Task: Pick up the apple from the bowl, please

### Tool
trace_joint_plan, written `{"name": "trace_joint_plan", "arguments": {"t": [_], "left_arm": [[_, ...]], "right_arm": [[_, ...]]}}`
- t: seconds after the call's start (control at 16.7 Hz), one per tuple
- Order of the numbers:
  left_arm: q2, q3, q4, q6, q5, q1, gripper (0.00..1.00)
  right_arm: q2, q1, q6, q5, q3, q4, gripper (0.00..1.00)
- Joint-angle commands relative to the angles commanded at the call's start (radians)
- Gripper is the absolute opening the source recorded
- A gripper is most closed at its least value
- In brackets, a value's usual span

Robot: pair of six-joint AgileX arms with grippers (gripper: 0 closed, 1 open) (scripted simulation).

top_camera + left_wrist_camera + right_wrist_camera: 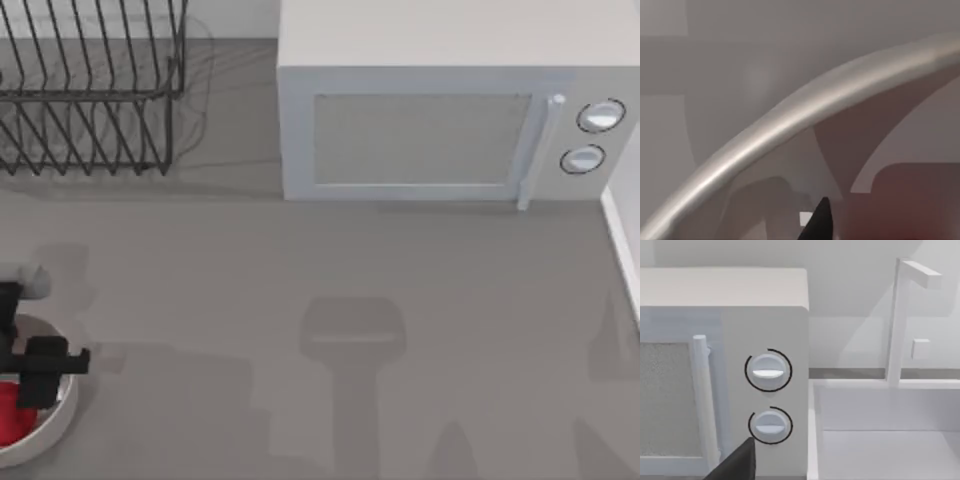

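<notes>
Hovering over bowl (60, 425), left pincer (35, 385)

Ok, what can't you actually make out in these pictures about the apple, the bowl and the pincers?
- Small red apple: top view, partly under the left pincer, cut by the edge.
- Round white bowl: top view, cut by the edge.
- Left pincer's grip: unclear; left wrist view shows one dark fingertip.
- Right pincer: right wrist view, just a dark tip.

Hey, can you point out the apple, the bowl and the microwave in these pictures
apple (8, 412): top view, on its red side showing beside the left gripper.
bowl (60, 418): top view, on its pale right rim.
microwave (420, 138): top view, on the middle of its door window.
</notes>
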Motion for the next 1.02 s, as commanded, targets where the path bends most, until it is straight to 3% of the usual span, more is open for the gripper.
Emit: {"name": "trace_joint_plan", "arguments": {"t": [0.24,1.02], "left_arm": [[0.002,-0.003,0.003,0.0,0.0,0.0,1.0],[0.002,-0.003,0.003,0.0,0.0,0.0,0.02]], "right_arm": [[0.0,0.0,0.0,0.0,0.0,0.0,1.0],[0.0,0.0,0.0,0.0,0.0,0.0,1.0]]}}
